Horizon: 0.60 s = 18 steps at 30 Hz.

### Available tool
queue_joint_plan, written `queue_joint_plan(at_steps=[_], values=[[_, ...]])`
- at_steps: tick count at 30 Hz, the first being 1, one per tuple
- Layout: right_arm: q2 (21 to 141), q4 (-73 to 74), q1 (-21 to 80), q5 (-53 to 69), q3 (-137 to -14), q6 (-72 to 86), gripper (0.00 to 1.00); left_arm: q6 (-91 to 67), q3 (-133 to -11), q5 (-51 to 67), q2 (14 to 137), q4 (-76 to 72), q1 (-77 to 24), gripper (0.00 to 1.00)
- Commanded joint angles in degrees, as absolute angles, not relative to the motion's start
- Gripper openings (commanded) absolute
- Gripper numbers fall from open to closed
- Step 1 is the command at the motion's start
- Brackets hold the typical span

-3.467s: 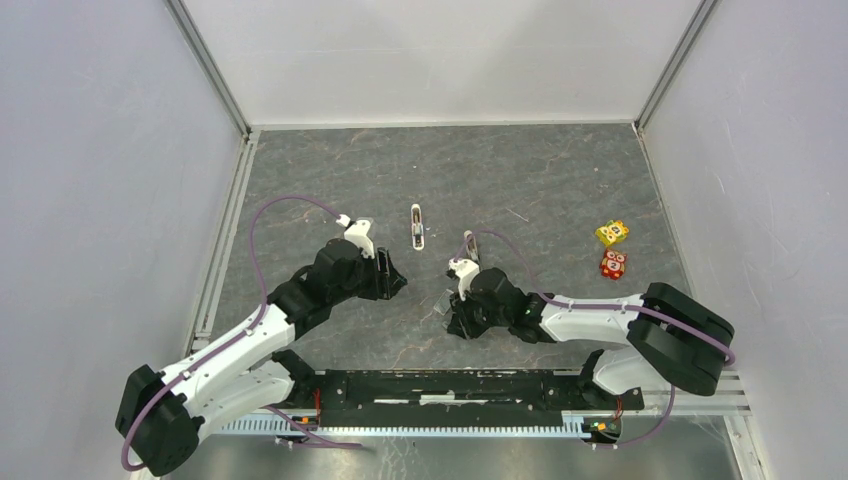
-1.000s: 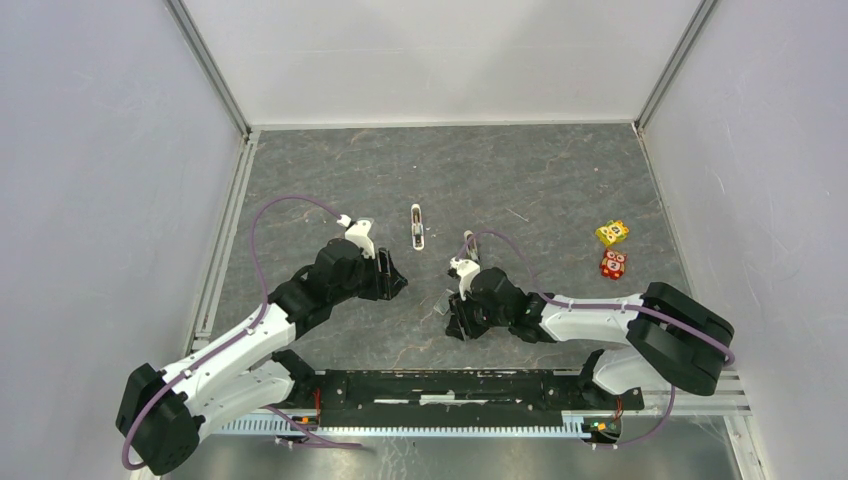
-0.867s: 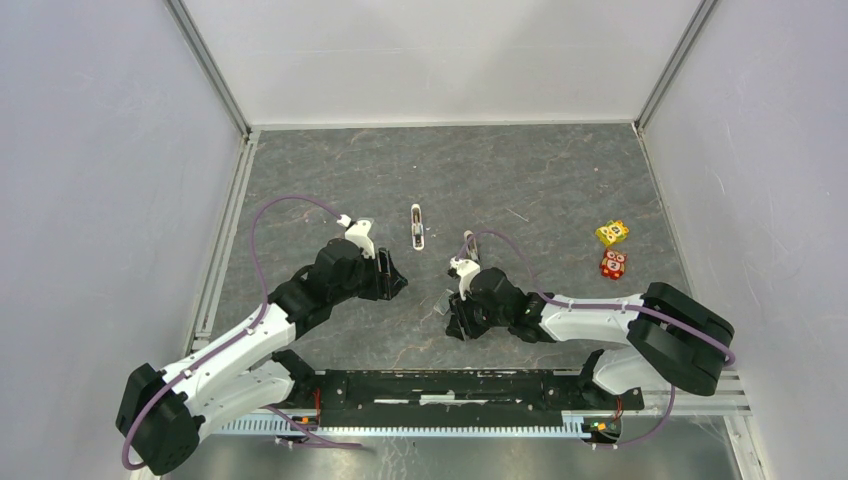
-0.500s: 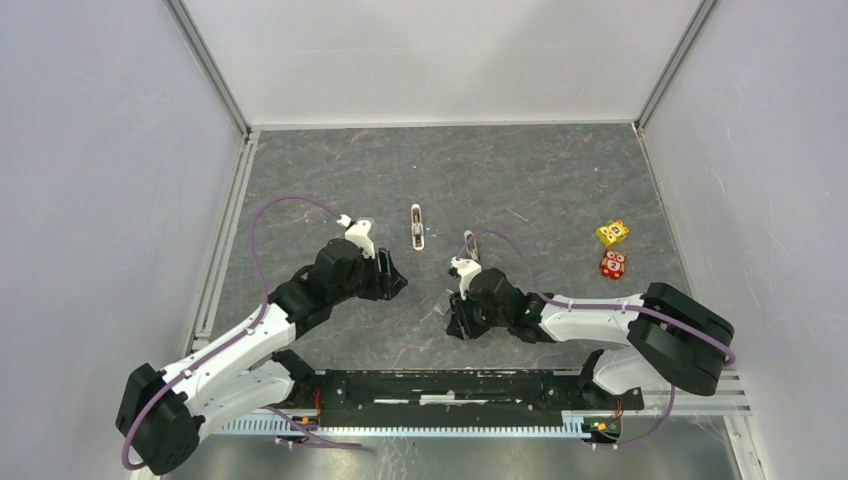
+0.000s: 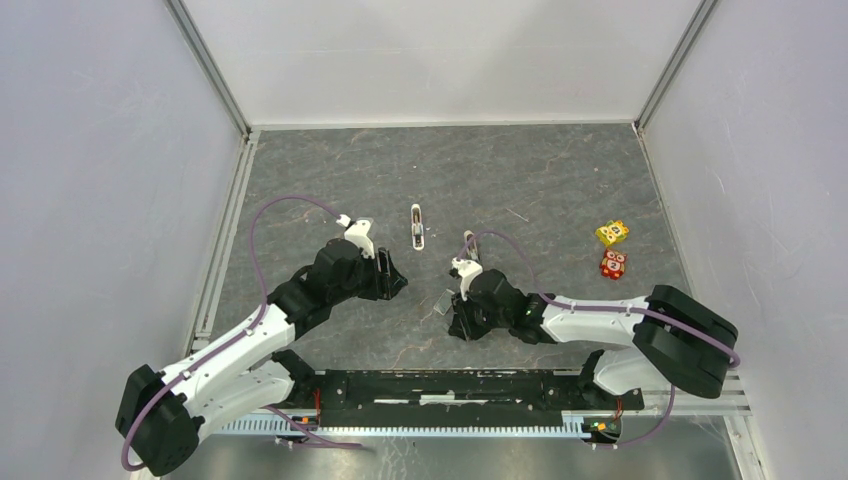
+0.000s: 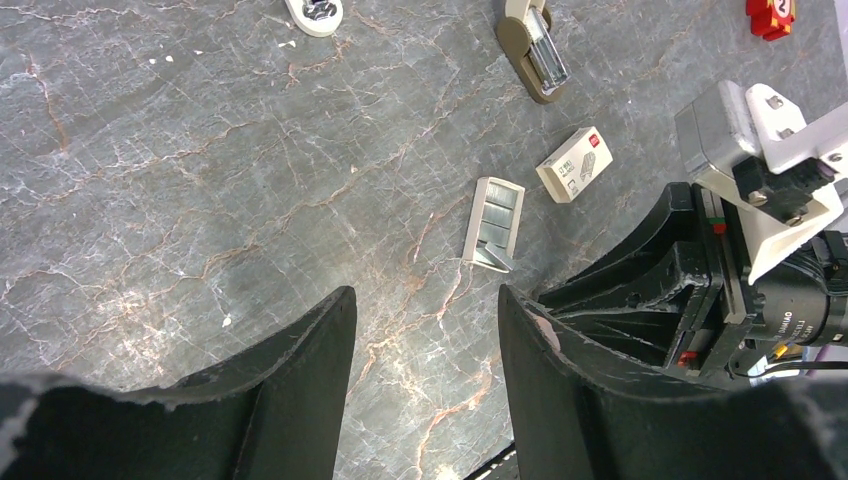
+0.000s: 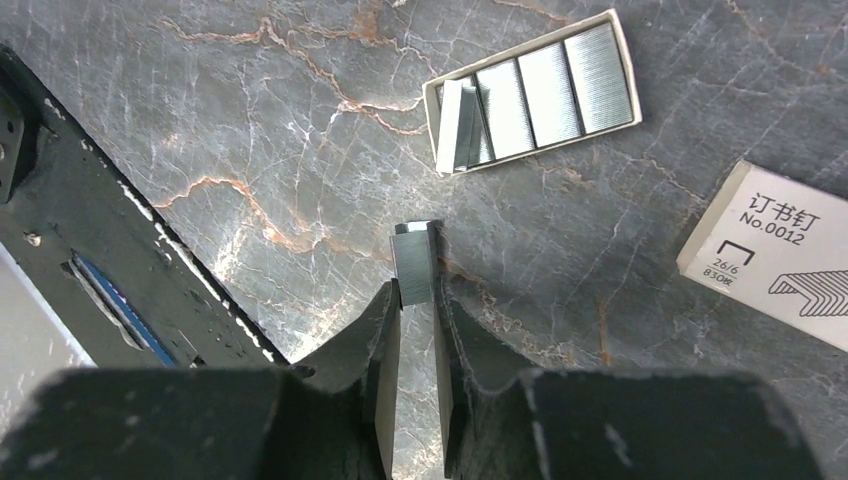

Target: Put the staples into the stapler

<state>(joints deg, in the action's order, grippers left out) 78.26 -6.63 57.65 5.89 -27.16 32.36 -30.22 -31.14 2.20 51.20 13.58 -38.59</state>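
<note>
The strip of staples (image 7: pixel 415 262) is pinched at one end between the tips of the right gripper (image 7: pixel 416 296). Its long axis runs on from the fingers and points left and a little toward the far side in the scene. I cannot tell whether it is lifted off the table (image 5: pixel 560 180) or resting on it. Just beyond its free end lies the open tray (image 7: pixel 626 70) with the other strips, one of them tipped up on edge. The printed box (image 7: pixel 775 250) lies beside the tray.

The stapler (image 6: pixel 535 45) is on the other side. It lies on the far side of the right gripper, out past the wrist and not ahead of the fingers. Its metal channel faces up, and its long axis runs roughly near to far. The strip therefore points to the left of the stapler and lies across its line. In my judgement the coming move turns on swinging the hand round toward the far side and lining the strip up with the channel.

The left gripper (image 6: pixel 425 360) hangs to the left of the tray with its jaws apart and nothing in them. It looks about as near to the stapler as the right gripper, and well placed to steady it.
</note>
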Motion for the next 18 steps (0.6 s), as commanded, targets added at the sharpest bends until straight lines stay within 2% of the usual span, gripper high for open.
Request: queue_joint_plan(at_steps=[1,7,14,15,18], values=[[76.33,-8.62,57.54,5.86,-26.97,34.01,0.21,-28.21,-32.29,3.4,50.26,12.32,-38.32,0.61],[74.68,-23.07,53.99,14.14,-20.93,42.17,0.18,-24.88,-32.56,6.75,48.85,11.24,-38.34,0.62],[72.6,-39.99,49.71,19.73,-15.87,53.24,0.18,-14.87,-28.5,14.71,40.28,3.39,-38.49,0.64],[72.46,-38.31,49.68,19.25,-16.81,51.25,0.19,-14.21,-28.67,15.21,39.82,3.45,-38.5,0.64],[72.33,-18.74,51.93,10.58,-25.14,39.23,0.24,-13.56,-31.01,11.47,39.55,7.52,-38.5,0.64]])
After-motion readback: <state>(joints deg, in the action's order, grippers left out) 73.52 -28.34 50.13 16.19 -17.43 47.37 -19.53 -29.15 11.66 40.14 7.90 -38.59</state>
